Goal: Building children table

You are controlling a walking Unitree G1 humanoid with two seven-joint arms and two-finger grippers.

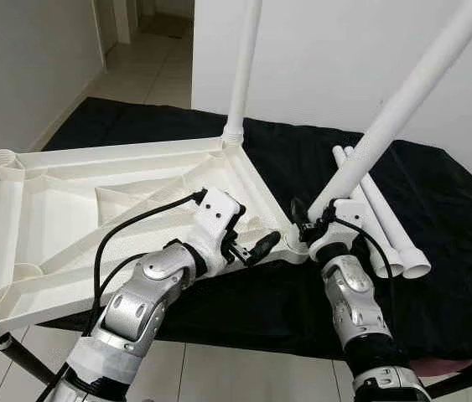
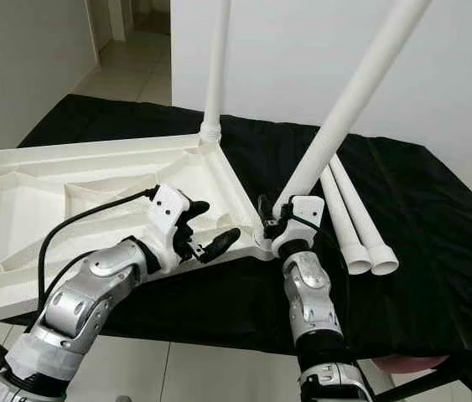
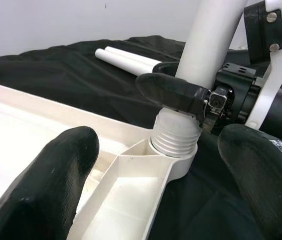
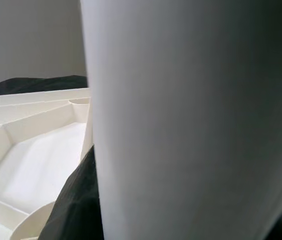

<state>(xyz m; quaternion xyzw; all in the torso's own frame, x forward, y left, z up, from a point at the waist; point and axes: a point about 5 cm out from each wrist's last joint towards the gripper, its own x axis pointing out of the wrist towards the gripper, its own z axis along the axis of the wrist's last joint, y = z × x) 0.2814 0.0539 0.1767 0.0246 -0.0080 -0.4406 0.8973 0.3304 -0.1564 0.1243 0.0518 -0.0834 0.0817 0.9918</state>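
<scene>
The upturned tabletop (image 1: 93, 209) lies on the table (image 1: 437, 218). One leg (image 1: 244, 67) stands upright in its far right corner, a tilted leg (image 1: 403, 100) sits in its near right corner, and two spare legs (image 1: 378, 218) lie to its right.

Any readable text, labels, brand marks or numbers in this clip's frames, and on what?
None can be read: the white tabletop, the leg held by the right gripper, the upright leg, the two spare legs and the black cloth carry no visible lettering, and the small white lettering on a finger of the left gripper is too blurred.
</scene>
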